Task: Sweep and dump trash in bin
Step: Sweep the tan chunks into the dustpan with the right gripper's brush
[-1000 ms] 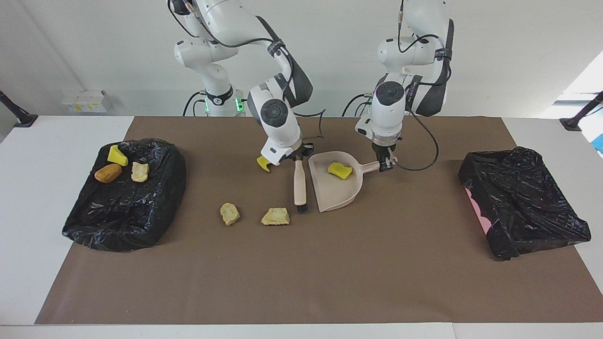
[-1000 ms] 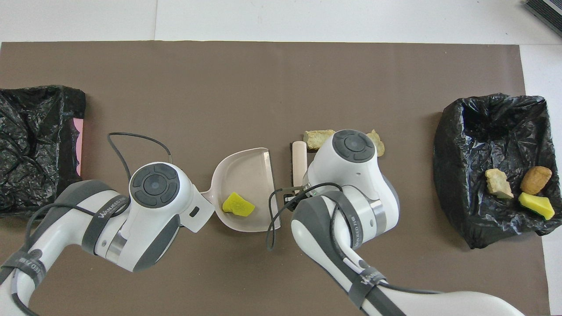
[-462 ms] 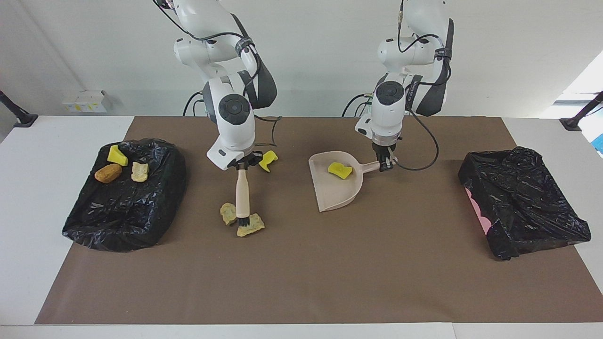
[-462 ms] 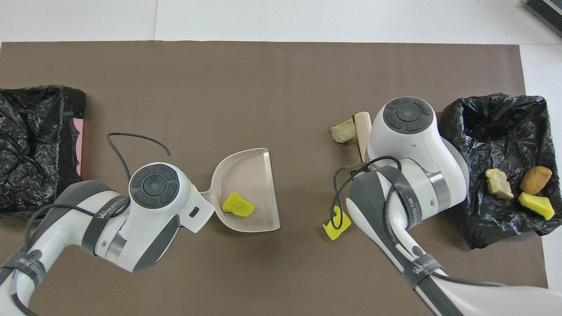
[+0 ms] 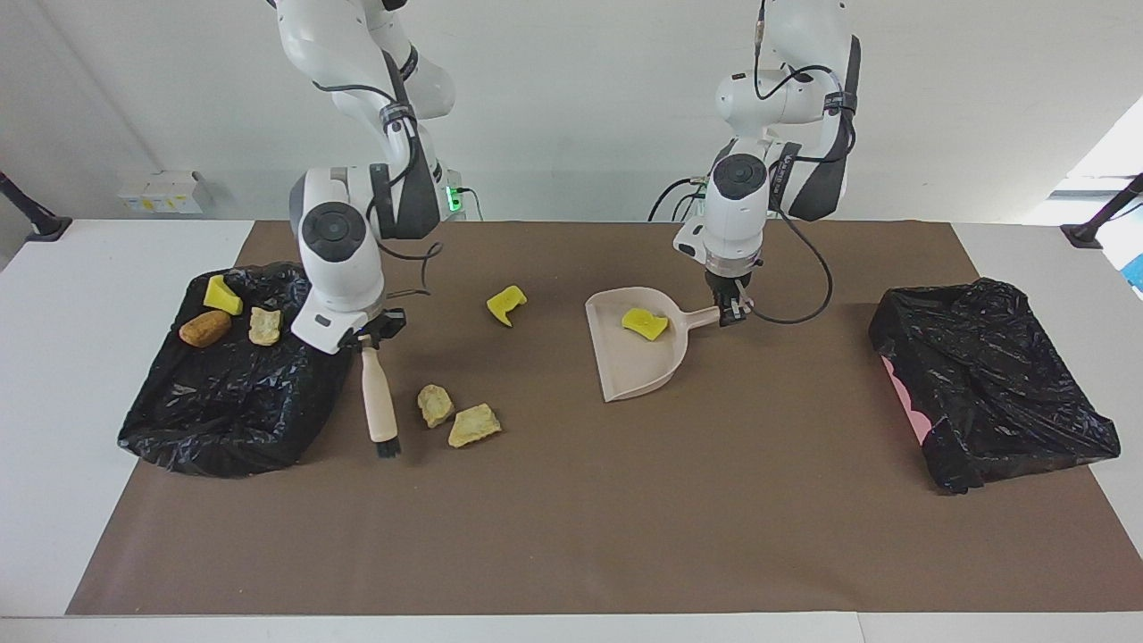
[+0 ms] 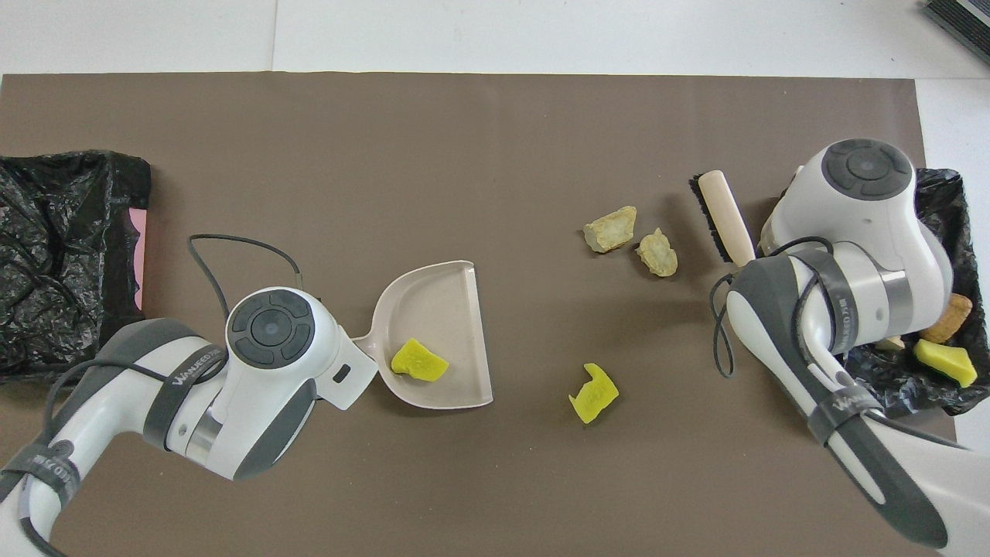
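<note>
The right gripper (image 5: 366, 338) is gripping the brush (image 5: 379, 399) by its handle top, beside the bin (image 5: 237, 393) that is holding three trash pieces (image 5: 230, 314). Two tan lumps (image 5: 457, 415) are lying on the mat just beside the bristles. A yellow chunk (image 5: 505, 304) is lying between both grippers. The left gripper (image 5: 734, 308) is clamping the dustpan (image 5: 636, 362) handle; another yellow piece (image 5: 644, 322) is sitting in the pan, near that gripper.

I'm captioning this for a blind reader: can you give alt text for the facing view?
The right gripper holds a brush beside two tan lumps on the mat, next to a bin holding three pieces. The left gripper holds a dustpan with one yellow chunk; another lies loose.
</note>
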Controlling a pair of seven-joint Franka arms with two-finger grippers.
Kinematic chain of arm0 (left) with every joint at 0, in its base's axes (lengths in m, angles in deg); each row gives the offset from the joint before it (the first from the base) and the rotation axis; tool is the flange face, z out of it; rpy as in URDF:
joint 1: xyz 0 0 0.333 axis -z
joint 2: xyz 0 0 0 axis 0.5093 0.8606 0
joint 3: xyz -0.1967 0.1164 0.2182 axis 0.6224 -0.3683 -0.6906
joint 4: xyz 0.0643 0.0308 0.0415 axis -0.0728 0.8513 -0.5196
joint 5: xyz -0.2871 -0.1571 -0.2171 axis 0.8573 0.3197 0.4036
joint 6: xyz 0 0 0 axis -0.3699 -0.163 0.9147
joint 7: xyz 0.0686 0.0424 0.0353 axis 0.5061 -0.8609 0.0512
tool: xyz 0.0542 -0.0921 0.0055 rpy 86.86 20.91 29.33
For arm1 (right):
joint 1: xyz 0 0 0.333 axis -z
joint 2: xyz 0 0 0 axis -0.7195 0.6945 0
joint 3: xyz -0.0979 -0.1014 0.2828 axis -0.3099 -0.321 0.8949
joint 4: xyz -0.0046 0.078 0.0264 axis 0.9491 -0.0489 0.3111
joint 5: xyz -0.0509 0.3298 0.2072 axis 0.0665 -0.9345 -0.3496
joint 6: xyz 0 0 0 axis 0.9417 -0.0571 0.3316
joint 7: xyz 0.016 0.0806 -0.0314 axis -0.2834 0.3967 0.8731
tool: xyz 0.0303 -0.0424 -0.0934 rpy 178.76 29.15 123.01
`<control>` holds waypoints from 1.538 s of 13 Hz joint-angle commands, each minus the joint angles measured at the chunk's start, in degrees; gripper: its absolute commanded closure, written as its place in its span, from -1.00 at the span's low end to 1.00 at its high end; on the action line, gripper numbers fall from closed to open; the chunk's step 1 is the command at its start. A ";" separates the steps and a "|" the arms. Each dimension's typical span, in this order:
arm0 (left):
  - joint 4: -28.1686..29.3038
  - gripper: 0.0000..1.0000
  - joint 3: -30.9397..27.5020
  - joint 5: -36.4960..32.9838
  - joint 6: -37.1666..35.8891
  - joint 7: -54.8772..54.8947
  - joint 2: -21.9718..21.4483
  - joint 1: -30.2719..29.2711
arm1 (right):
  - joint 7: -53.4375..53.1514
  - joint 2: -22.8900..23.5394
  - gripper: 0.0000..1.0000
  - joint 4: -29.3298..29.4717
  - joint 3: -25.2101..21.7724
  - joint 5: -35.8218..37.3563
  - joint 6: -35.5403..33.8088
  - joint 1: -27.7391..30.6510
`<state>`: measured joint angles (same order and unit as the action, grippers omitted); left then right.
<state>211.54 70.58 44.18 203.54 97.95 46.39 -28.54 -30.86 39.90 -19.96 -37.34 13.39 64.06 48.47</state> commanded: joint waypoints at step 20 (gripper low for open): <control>2.07 1.00 -0.48 0.90 0.84 -8.52 -1.83 0.29 | -12.06 2.59 1.00 -3.31 2.27 -15.83 2.97 -22.30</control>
<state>211.67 70.54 44.33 203.58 90.44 46.39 -28.54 -40.10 43.66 -21.52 -35.41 2.17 66.84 27.63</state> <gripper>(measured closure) 0.687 0.753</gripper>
